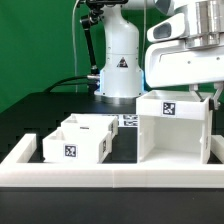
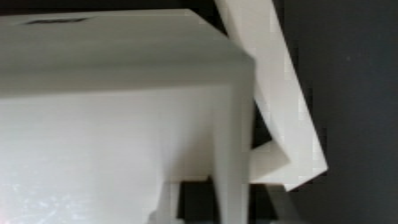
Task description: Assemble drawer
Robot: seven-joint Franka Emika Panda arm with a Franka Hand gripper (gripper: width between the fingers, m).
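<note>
While near the housing (image 1: 172, 130), two trays (image 1: 72, 146) (image 1: 98, 124) behind the rail (image 1: 110, 180).

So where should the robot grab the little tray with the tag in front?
Probably by a thin upright wall of the front tray, coming down from above. It sits open-top, so one finger fits inside, one outside. The wall on the exterior view's left looks freest; the second tray crowds the back.

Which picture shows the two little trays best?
The exterior view. Both trays, the nearer tray and the farther tray, sit on the table at that view's left of the housing. The wrist view shows the housing's white walls close up, the rail and the table, no trays.
</note>
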